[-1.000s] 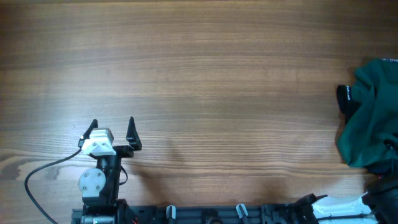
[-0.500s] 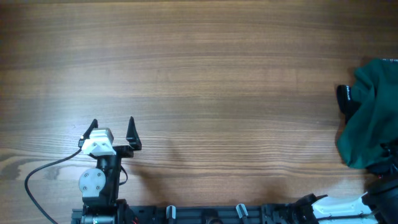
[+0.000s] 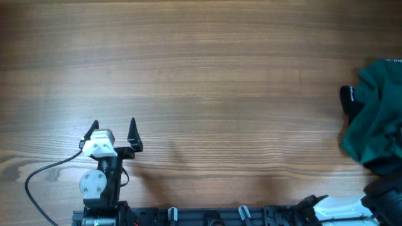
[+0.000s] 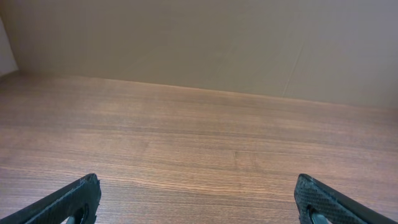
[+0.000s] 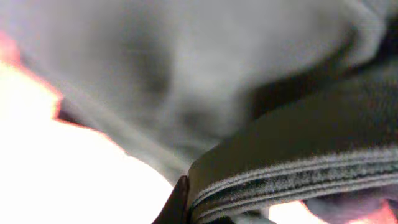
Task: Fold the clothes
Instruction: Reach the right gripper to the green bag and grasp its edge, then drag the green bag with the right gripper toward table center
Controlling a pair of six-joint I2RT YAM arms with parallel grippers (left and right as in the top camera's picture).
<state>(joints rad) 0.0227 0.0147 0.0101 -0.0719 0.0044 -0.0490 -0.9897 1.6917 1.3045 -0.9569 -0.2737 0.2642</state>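
Note:
The clothes [image 3: 375, 113], a dark green garment, lie bunched at the table's right edge, partly out of the overhead view. The right wrist view is filled with its blurred fabric [image 5: 186, 74], and a stitched hem band [image 5: 292, 168] runs taut across the jaws. My right gripper [image 5: 181, 202] shows only one dark fingertip against that hem and looks shut on it. In the overhead view it is a dark shape [image 3: 384, 168] at the right picture edge, over the garment's right side. My left gripper [image 3: 113, 133] is open and empty near the front left, both fingertips over bare wood [image 4: 198, 202].
A black cloth with small white print [image 3: 348, 97] pokes out from under the green garment's left side. A black cable [image 3: 44, 172] loops at the front left beside the left arm's base. The back wall [image 4: 199, 37] stands beyond the table's far edge.
The garment's lower edge has drawn up slightly and the right arm's dark shape at the front right corner has grown. The left arm has not moved.

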